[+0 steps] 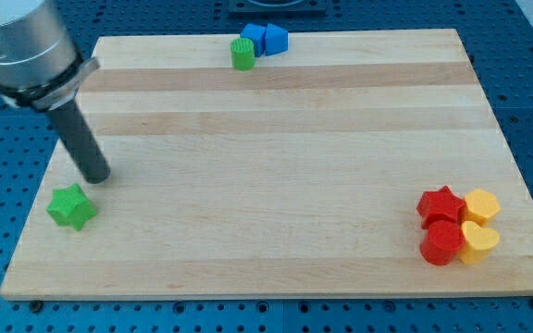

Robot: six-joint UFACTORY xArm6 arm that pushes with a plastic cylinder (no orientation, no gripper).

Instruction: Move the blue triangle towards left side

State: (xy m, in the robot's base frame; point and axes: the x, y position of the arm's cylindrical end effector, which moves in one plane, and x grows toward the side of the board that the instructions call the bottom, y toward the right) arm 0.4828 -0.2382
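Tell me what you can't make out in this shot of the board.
- Blue blocks, the view's top: pressed together, partly behind the green cylinder; their shapes and number are unclear.
- Arm above my tip: cut off by the view's top-left edge.
- Dark object beyond the board's far edge: cut off.

Grey cylindrical arm housing narrows to a straight dark rod (83, 148).

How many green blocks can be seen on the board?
2: a green star at the view's left, just below my tip; a green cylinder at the top edge.
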